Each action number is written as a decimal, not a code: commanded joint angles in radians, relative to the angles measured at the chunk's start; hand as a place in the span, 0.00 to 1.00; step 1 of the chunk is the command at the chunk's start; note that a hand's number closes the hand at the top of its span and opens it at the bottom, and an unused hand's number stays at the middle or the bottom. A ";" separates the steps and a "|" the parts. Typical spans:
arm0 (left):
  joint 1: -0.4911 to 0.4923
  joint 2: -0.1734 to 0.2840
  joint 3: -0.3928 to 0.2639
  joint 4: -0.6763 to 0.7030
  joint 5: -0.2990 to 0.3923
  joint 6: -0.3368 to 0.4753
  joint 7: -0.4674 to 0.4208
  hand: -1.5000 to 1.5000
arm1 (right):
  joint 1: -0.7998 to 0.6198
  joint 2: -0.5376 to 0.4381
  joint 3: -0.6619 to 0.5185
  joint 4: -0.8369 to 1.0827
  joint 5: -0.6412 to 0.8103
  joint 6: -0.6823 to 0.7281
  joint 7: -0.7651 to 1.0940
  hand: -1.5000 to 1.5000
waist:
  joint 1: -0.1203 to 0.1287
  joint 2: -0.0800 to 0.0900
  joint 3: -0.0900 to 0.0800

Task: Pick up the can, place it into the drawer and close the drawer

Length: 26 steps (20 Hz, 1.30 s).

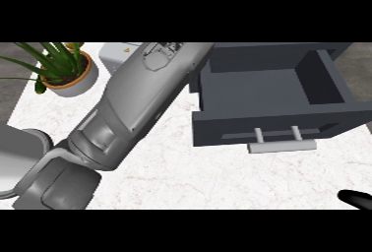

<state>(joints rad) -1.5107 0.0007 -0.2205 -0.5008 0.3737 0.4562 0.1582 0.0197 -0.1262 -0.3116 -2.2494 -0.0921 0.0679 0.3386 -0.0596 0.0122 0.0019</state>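
Right hand [356, 198]: only a black tip at the counter's [218, 177] near right edge; can't tell if open or curled; left arm [123, 113] runs from the near left corner diagonally toward the far edge, ending beside the drawer's [276, 123] far left corner; left hand hidden past the forearm, so its state and any hold can't be told; drawer wide open, handle [282, 145] facing near, interior shows nothing; can not visible anywhere; judgement: placing unconfirmed, closing still to do; plant [62, 66] at far left corner.
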 commanded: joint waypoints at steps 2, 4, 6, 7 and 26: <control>-0.023 -0.001 -0.064 0.088 0.054 0.024 -0.052 1.00 | -0.030 -0.029 -0.010 0.014 -0.023 0.013 0.018 0.00 | -0.032 0.008 0.001; -0.054 -0.001 -0.093 0.102 0.057 0.068 -0.044 1.00 | -0.043 -0.016 -0.012 0.048 -0.013 0.004 -0.016 0.00 | -0.031 0.009 0.002; -0.062 -0.001 -0.083 0.116 0.083 0.088 -0.058 1.00 | -0.104 -0.048 -0.011 0.035 -0.011 -0.014 0.050 0.00 | -0.030 0.010 0.001; -0.115 -0.001 -0.068 0.154 0.071 0.109 -0.032 0.00 | -0.035 -0.024 0.005 0.011 -0.003 0.010 0.011 0.00 | -0.038 0.010 0.002; -0.132 -0.001 -0.094 0.188 0.213 0.215 -0.110 0.00 | -0.182 -0.165 0.145 0.058 0.279 0.062 -0.067 0.00 | -0.036 0.020 0.000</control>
<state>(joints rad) -1.6250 0.0001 -0.3237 -0.3144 0.5554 0.6592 0.0493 -0.1184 -0.2489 -0.2118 -2.2009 0.0937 0.1176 0.2852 -0.0992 0.0309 0.0030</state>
